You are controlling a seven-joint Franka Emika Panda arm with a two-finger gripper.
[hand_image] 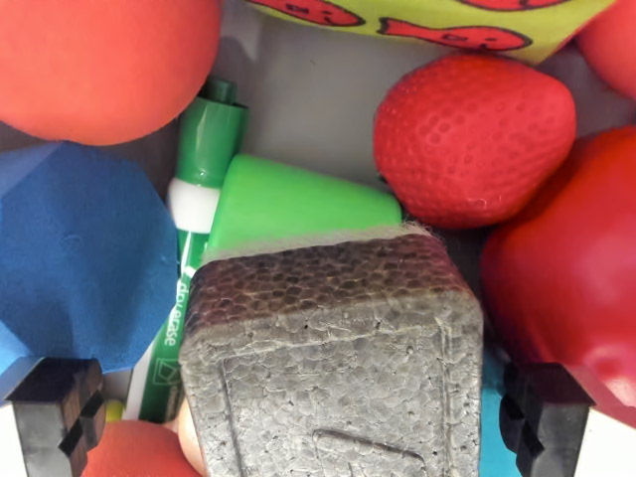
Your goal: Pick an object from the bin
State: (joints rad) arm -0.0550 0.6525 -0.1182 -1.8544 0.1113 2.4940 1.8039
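Foam block (333, 358), grey and pebbly, sits right of centre between the two black fingers (60, 412) of the hand (298, 422), which is spread wide and gripping nothing; the pads stand apart from the block on both sides. Behind it a green wedge thing (298, 204) touches its top edge. Green marker (194, 229) runs alongside on the wrist view's left, next to a blue faceted lump (79, 258). Orange ball (104, 60) is up top left, toy strawberry (472, 134) upper right, a shiny red shape (566, 268) below that. Bit of the pale bin (308, 94) floor shows in the middle.
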